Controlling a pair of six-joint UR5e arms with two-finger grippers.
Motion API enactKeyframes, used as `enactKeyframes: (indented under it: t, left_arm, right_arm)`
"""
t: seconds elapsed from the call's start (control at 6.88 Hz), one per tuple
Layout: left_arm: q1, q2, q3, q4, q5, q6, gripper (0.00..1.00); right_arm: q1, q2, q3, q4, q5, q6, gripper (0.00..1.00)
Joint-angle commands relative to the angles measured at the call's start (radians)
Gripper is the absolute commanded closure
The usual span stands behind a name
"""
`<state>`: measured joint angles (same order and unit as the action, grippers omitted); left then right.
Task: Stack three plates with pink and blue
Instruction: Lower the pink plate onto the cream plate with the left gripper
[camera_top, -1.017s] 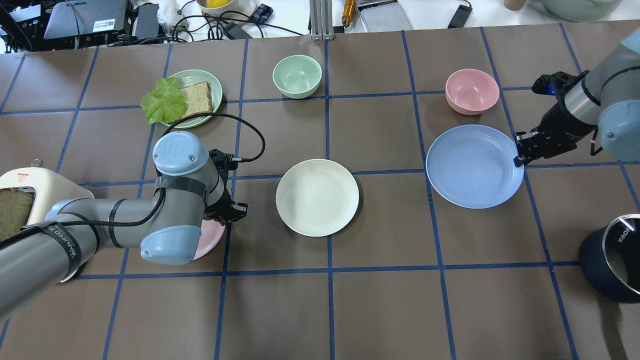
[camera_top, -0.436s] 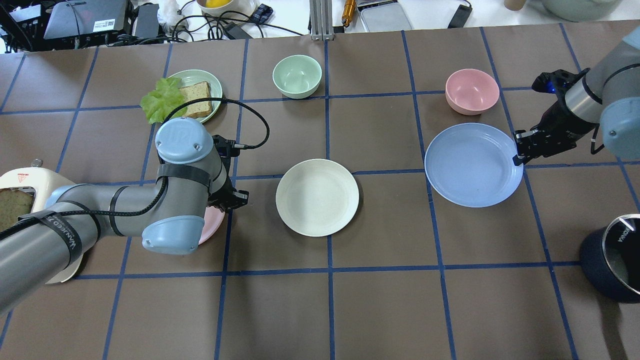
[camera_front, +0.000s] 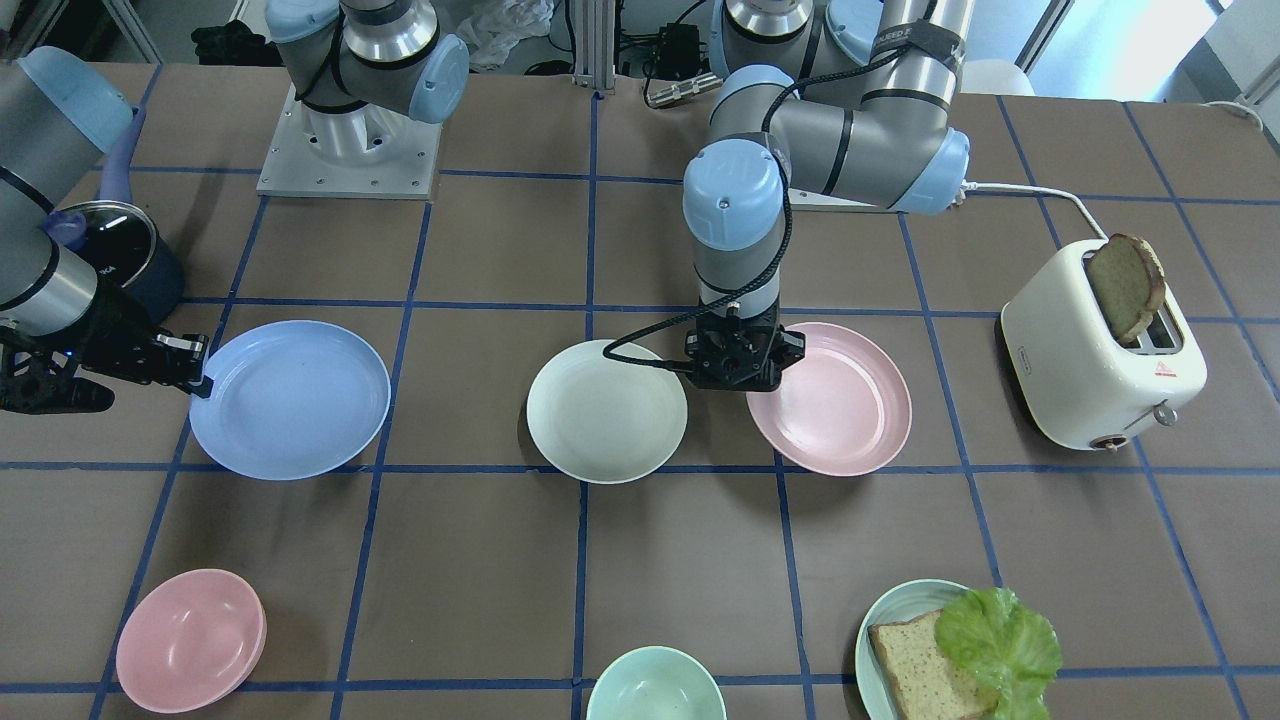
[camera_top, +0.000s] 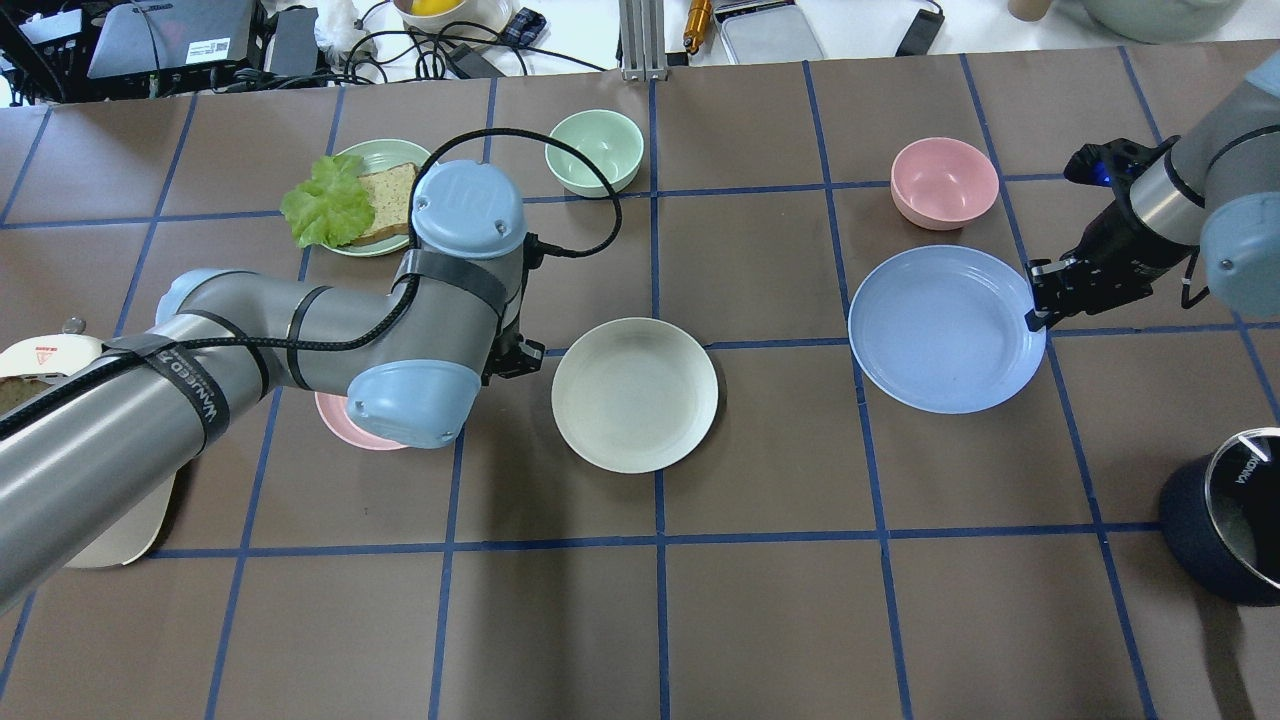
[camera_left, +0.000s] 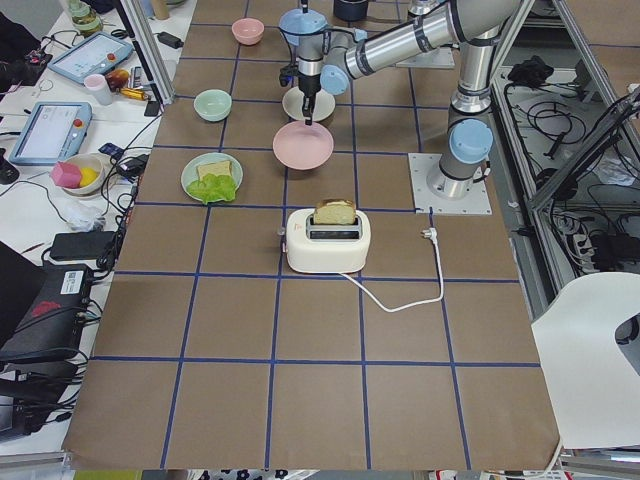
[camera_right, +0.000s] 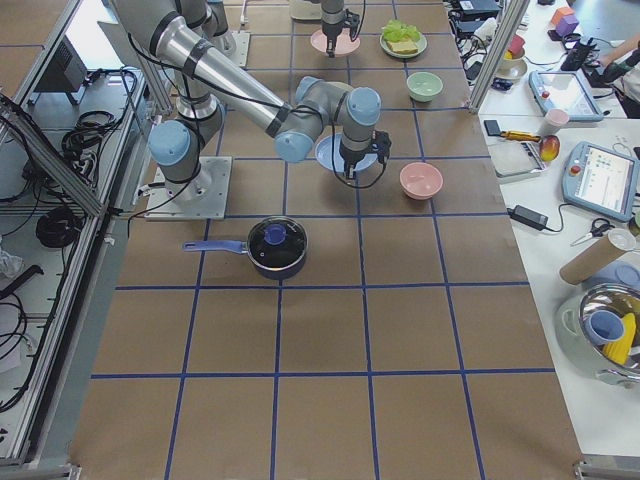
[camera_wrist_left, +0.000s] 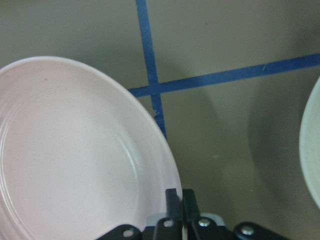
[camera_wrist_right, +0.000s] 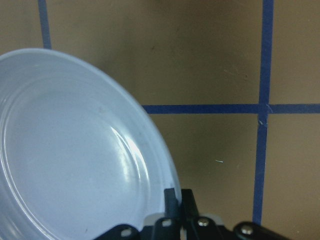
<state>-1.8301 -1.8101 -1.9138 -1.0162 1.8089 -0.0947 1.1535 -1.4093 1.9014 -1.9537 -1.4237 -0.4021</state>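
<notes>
Your left tool (camera_wrist_left: 180, 197) is clamped on the pink plate (camera_front: 840, 405) rim, front view centre-right. The right tool (camera_wrist_right: 180, 196) is clamped on the blue plate (camera_front: 290, 400) rim, far left. Probably light, stiff, slick plastic, so you'll want deep rim bites.

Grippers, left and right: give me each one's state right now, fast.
Left gripper: shut on the rim of the pale pink round plastic plate.
Right gripper: shut on the rim of the light blue round plastic plate.
</notes>
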Motion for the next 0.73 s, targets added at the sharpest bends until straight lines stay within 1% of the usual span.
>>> enactKeyframes:
  t: [0.0, 0.15, 0.29, 0.44, 0.58]
  left_arm:
    - [-0.078, -0.060, 0.085, -0.027, -0.002, -0.113, 1.00]
    - [-0.104, -0.083, 0.126, -0.036, -0.002, -0.115, 1.00]
    - [-0.124, -0.113, 0.181, -0.086, -0.014, -0.122, 1.00]
    - [-0.139, -0.153, 0.249, -0.154, -0.020, -0.198, 1.00]
    - [-0.176, -0.203, 0.309, -0.194, -0.019, -0.254, 1.00]
  right_arm:
    - [0.000, 0.001, -0.001, -0.001, -0.009, 0.006, 1.00]
    - [0.000, 0.004, -0.011, 0.001, -0.015, 0.009, 1.00]
    - [0.000, 0.006, -0.018, 0.003, -0.015, 0.009, 1.00]
    - [0.000, 0.007, -0.018, 0.006, -0.017, 0.011, 1.00]
    - [0.000, 0.007, -0.018, 0.007, -0.015, 0.011, 1.00]
